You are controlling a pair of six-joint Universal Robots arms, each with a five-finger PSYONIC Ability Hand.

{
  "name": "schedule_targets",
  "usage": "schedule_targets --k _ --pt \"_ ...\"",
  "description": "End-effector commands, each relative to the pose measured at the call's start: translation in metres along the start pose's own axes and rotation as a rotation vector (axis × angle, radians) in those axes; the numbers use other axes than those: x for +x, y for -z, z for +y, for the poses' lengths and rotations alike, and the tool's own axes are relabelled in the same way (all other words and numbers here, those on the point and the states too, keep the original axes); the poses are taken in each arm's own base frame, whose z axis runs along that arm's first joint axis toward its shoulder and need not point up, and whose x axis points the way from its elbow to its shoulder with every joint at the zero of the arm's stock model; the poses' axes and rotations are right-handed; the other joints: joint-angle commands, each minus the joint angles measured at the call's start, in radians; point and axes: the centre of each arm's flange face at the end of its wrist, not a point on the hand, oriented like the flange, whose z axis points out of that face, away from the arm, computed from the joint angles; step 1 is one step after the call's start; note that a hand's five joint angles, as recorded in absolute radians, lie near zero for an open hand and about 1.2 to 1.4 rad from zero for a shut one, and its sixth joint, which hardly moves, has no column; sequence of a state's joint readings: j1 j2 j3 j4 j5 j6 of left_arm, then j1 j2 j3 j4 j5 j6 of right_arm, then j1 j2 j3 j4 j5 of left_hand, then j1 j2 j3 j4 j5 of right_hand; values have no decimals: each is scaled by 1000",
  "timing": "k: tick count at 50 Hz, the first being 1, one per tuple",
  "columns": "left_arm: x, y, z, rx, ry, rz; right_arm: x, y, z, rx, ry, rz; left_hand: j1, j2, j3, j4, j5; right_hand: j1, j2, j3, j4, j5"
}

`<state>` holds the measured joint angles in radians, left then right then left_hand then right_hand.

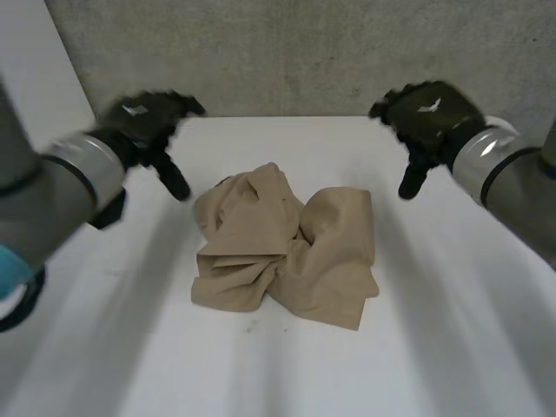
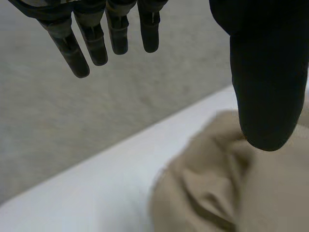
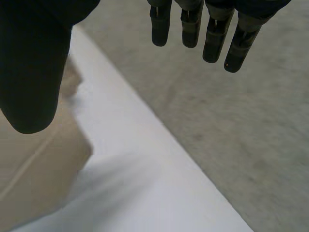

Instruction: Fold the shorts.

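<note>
Head view first; where are the shorts point(image 1: 287, 248)?

— In the middle of the white table point(image 1: 452, 347); a tan, crumpled heap, bunched and twisted through its centre; one lobe rises on the side toward the grey wall point(image 1: 304, 52), and flatter layers lie at the near side; nothing rests on them.

— And the left hand point(image 1: 148, 120)?

— Raised above the table, off the heap's far left side and apart from the cloth; its thumb points down and it holds nothing.

— Does the left wrist view agree?

— It does; the fingers point(image 2: 91, 41) hang straight and slightly spread; the thumb point(image 2: 268, 82) stands well apart from them; tan cloth lies beneath the thumb's tip, with bare table beside it.

— The right hand point(image 1: 433, 115), then?

— Much the mirror of the other; raised off the heap's far right side, apart from the shorts; thumb pointing down, nothing held.

— And the right wrist view?

— Straight, relaxed fingers point(image 3: 212, 34); the thumb point(image 3: 34, 72) wide of them; an edge of the shorts lies beneath the thumb; the table's edge runs beyond it against a grey surface.
</note>
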<state>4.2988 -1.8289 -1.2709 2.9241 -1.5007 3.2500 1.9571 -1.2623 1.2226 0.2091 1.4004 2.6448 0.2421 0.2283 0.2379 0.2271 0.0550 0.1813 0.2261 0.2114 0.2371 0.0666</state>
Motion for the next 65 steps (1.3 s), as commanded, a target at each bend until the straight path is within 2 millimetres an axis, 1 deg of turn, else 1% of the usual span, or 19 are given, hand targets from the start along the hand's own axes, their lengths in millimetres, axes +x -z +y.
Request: schedule_targets --k 1,4,9,12,16,17,19,22,31,34,39,42,46,47,53,58,59,62,65 --pt "46 -22 48 -74 -17 124 -27 -20 29 -11 100 -86 1 14 5 16 13 -7 -52 -37 -63 -67" --pt "55 -31 68 -95 -20 137 -44 -35 44 -6 72 -104 135 149 139 150 148 -7 -52 -37 -63 -67" --pt "62 -39 91 -124 -30 101 -54 -54 67 -25 4 -67 197 211 202 212 210 -7 -52 -37 -63 -67" --pt "66 -40 99 -125 -38 64 -59 -58 77 -47 -21 -67 384 398 388 399 397 6 -39 -25 -50 -54" --pt "64 -46 105 -103 -41 11 -61 -59 81 -60 -26 -78 842 856 846 857 855 586 542 556 531 527" --pt "63 -47 105 -95 -41 1 -62 -57 81 -62 -30 -91 951 965 955 966 963 916 871 886 860 856" --pt "61 -49 102 -63 -38 -24 -64 -54 80 -69 -35 -112 1154 1167 1158 1169 1166 1214 1169 1183 1158 1154" --pt "60 -51 95 -26 -39 -33 -67 -45 78 -105 -57 -176 1154 1168 1158 1169 1167 1215 1170 1185 1159 1155" --pt "46 -50 48 114 -33 -64 -86 11 70 -344 -174 -443 1154 1168 1158 1169 1167 1215 1170 1185 1159 1155" --pt "43 -53 37 162 -43 -70 -103 30 69 -396 -244 -548 1154 1168 1158 1169 1167 1215 1170 1185 1159 1155" --pt "40 -57 25 212 -102 -66 -138 60 46 -360 -370 -705 1154 1168 1158 1169 1167 1215 1170 1185 1159 1155" --pt "37 -59 20 238 -134 -74 -152 67 36 -342 -443 -748 1154 1168 1158 1169 1167 1215 1170 1185 1159 1155" --pt "36 -62 14 276 -140 -81 -187 76 21 -270 -535 -813 1154 1168 1158 1169 1167 1215 1170 1185 1159 1155" --pt "36 -62 14 280 -140 -82 -204 79 14 -220 -571 -847 1154 1168 1158 1169 1167 1215 1170 1185 1159 1155" --pt "31 -64 13 284 -138 -95 -249 70 7 -80 -713 -909 1154 1168 1158 1169 1167 1201 1157 1171 1146 1142" --pt "28 -64 15 274 -138 -103 -250 61 5 -78 -727 -876 1154 1168 1158 1169 1167 91 46 61 35 31" --pt "28 -63 16 271 -138 -102 -248 61 5 -84 -716 -865 1154 1168 1158 1169 1167 -7 -52 -37 -63 -67" --pt "27 -60 11 278 -137 -105 -245 66 10 -127 -664 -858 1154 1168 1158 1169 1167 -7 -52 -37 -63 -67" --pt "26 -55 8 280 -140 -104 -226 59 20 -192 -628 -806 1154 1168 1158 1169 1167 -7 -52 -37 -63 -67"
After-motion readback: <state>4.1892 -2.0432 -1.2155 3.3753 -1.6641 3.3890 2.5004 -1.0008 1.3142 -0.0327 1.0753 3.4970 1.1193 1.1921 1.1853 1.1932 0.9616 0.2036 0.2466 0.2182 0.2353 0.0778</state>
